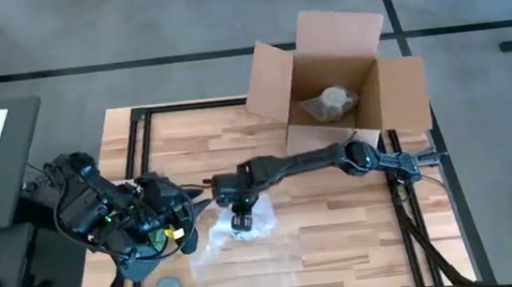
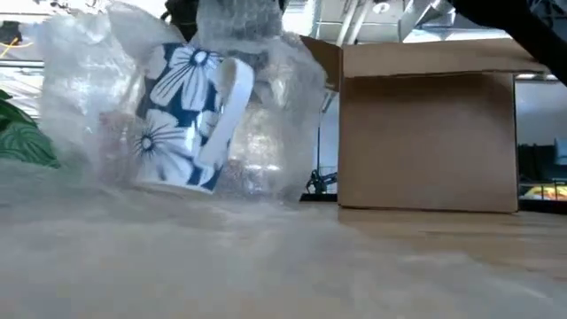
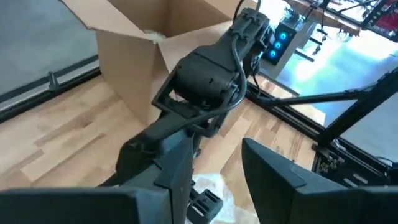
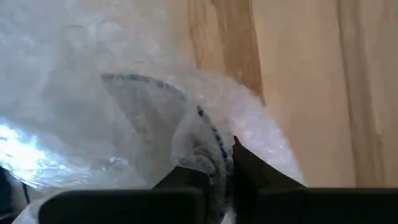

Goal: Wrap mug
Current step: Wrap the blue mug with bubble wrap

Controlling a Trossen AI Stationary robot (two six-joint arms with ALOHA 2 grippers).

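**Mug tilted in bubble wrap, right claw pinching the sheet**

The mug (image 2: 190, 115) is blue with white flower prints and a white side handle. In the low view it sits left of centre, leaning over, with clear bubble wrap (image 2: 266, 133) bunched around and over it. In the high view the wrap (image 1: 237, 235) lies on the lower middle of the wooden tabletop (image 1: 339, 220); the mug itself is hard to make out there.

The right claw (image 1: 242, 222) reaches down onto the wrap at the centre of the high view. In the right wrist view its fingers (image 4: 186, 180) are nearly closed, pinching a fold of wrap with a blue-edged rim between them.

The left claw (image 1: 184, 228) hovers just left of the wrap, its fingers apart and holding nothing.

An open cardboard box (image 1: 335, 79) stands at the upper right, with a wrapped bundle (image 1: 332, 101) inside.
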